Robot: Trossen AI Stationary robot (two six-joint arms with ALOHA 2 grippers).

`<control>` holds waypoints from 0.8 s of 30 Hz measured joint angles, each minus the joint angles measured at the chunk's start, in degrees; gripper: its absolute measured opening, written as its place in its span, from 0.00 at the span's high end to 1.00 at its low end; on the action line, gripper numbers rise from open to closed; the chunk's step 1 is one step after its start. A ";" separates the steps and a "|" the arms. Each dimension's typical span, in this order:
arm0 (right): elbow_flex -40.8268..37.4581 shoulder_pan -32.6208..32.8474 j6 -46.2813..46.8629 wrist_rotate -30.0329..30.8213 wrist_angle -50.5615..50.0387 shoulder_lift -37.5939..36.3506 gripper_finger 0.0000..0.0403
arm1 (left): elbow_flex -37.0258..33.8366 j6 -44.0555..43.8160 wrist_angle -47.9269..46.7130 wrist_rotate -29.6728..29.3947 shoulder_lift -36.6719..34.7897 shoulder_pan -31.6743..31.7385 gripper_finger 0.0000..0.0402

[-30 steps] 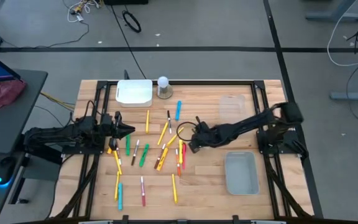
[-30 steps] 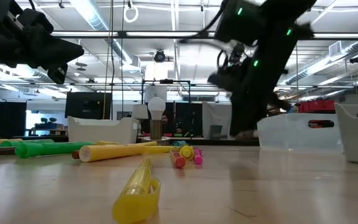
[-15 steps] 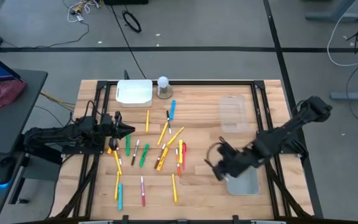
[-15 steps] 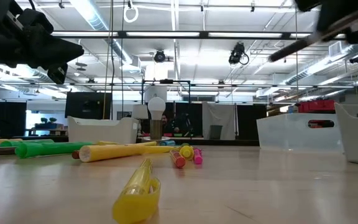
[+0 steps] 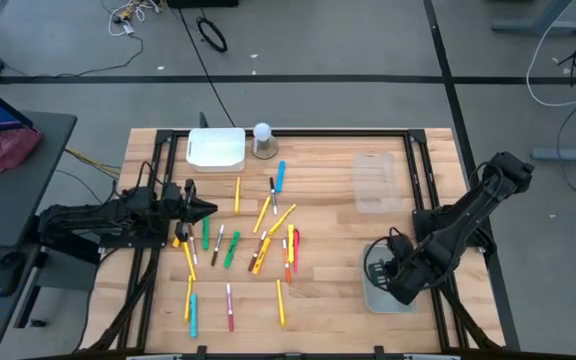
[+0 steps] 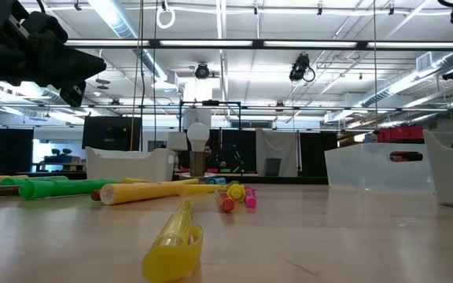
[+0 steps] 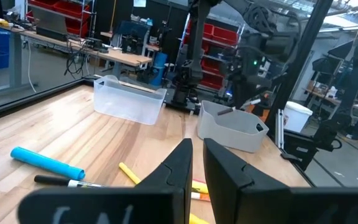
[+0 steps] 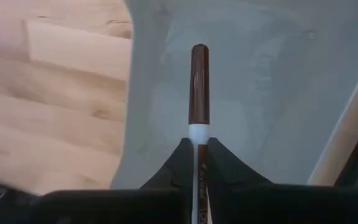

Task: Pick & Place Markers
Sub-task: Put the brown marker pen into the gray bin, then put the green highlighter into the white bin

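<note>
Right pincer (image 8: pixel 195 163) now over grey bin (image 5: pixel 372 297), one marker (image 8: pixel 198 93)

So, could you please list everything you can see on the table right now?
markers: about two dozen, yellow, green, blue, red, white; scattered mid-table
brown-capped marker: one, white; held over grey bin
grey bin: one; right front
clear bin: one; right rear
white box: one; rear left
ball-topped object: one, white; beside the box
left tool: slightly open, hovering at left
right tool: shut on brown-capped marker
</note>
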 joint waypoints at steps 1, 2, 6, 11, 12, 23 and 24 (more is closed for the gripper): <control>-0.22 -0.38 -0.02 -0.10 0.43 0.66 0.97 | 0.02 0.00 0.00 0.00 0.00 0.00 0.89; -0.39 -0.83 -0.02 -0.24 0.56 1.32 0.97 | 0.01 0.02 0.00 0.00 0.00 0.00 0.89; -1.41 -2.61 -0.23 -0.28 0.76 4.58 0.96 | 0.01 0.02 0.00 0.00 0.00 0.00 0.89; -3.06 -3.88 -0.87 -0.38 4.52 8.04 0.96 | 0.01 0.02 0.00 0.00 0.00 0.00 0.89; -3.50 -3.91 -0.86 -0.37 5.67 8.47 0.96 | 0.01 0.02 0.00 0.00 0.00 0.00 0.89; -5.70 -3.88 -2.92 0.93 7.81 10.57 0.95 | 0.02 0.00 0.02 -0.02 0.00 0.04 0.89; -5.72 -3.82 -3.75 1.27 7.52 10.27 0.95 | 0.01 0.00 0.02 0.00 0.00 0.04 0.89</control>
